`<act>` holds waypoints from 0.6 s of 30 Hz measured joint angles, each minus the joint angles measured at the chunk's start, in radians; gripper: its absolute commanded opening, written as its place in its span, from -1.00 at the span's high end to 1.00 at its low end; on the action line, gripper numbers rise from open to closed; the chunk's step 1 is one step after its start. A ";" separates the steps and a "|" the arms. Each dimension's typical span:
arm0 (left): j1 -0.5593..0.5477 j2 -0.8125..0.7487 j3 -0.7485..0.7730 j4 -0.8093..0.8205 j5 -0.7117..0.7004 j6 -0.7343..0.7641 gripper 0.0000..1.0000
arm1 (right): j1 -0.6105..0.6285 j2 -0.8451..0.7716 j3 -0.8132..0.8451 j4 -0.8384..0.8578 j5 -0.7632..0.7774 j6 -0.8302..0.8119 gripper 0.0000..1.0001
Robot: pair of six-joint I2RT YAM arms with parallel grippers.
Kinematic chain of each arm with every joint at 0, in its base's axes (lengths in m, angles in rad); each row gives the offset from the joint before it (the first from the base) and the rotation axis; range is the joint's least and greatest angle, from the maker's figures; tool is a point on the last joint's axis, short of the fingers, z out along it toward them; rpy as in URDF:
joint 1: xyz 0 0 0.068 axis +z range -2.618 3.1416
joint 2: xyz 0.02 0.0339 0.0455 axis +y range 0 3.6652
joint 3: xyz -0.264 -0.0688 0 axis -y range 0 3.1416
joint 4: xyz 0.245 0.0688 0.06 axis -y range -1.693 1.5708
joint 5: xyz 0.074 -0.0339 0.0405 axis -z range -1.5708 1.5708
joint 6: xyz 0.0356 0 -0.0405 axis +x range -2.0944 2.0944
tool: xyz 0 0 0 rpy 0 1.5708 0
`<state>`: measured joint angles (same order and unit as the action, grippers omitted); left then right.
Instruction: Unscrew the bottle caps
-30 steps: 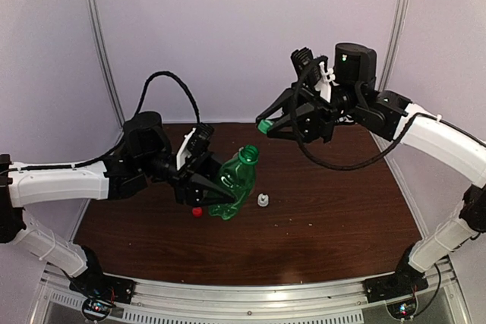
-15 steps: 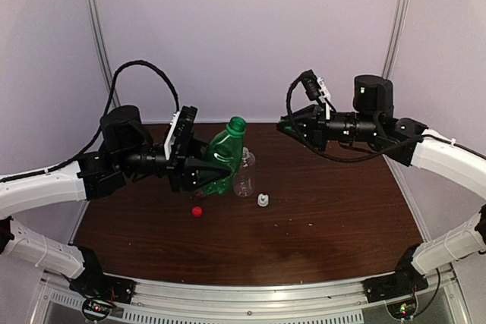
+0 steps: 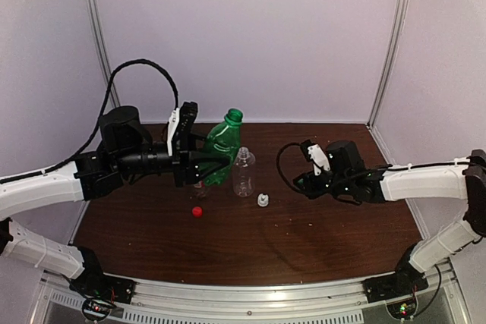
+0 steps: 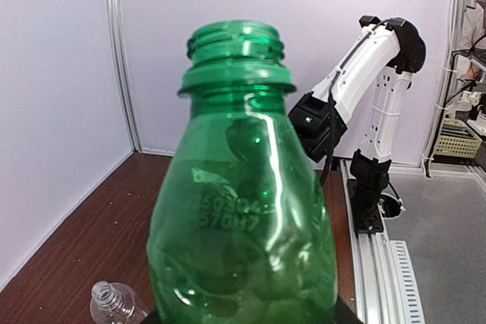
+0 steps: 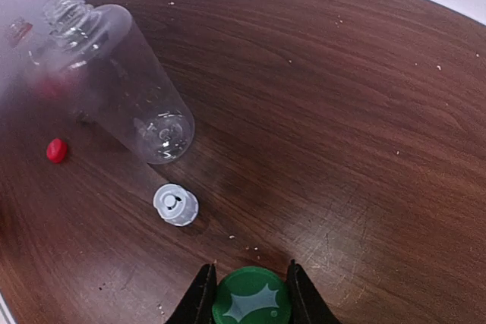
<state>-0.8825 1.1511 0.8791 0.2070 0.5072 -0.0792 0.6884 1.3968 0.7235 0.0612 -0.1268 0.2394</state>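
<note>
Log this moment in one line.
left fingers: shut on green bottle, upright, uncapped | right fingers: shut on green cap, low over table | red cap, white cap: on table | clear bottle: uncapped

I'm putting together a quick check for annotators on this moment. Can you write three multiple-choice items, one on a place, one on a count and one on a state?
1. Where is the green cap?
A. Pinched in the right gripper
B. Screwed on its bottle
C. Dropped on the floor

2. How many caps lie loose on the table?
A. One
B. Two
C. Three

3. What state is the green bottle in?
A. Lying on its side
B. Upright, neck open, held by the left gripper
C. Capped and standing free

Answers:
1 A: the right wrist view shows the cap between the fingers.
2 B: only the red cap and the white cap lie there.
3 B: the left wrist view shows bare threads and no cap.
</note>
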 measured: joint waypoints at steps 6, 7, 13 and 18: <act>0.000 0.001 0.000 0.000 -0.007 0.001 0.27 | -0.002 0.131 -0.008 0.060 0.065 0.030 0.50; 0.000 0.001 0.000 0.000 -0.007 0.001 0.27 | -0.003 0.153 -0.007 0.063 0.071 0.032 0.50; 0.000 0.001 0.000 0.000 -0.009 0.001 0.27 | -0.011 0.244 0.006 0.070 0.086 0.038 0.49; 0.000 0.001 0.000 0.000 -0.010 0.002 0.27 | -0.015 0.280 0.007 0.071 0.092 0.045 0.45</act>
<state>-0.8825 1.1522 0.8791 0.2073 0.4973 -0.0776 0.6735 1.6764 0.7307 0.1326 -0.0353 0.2840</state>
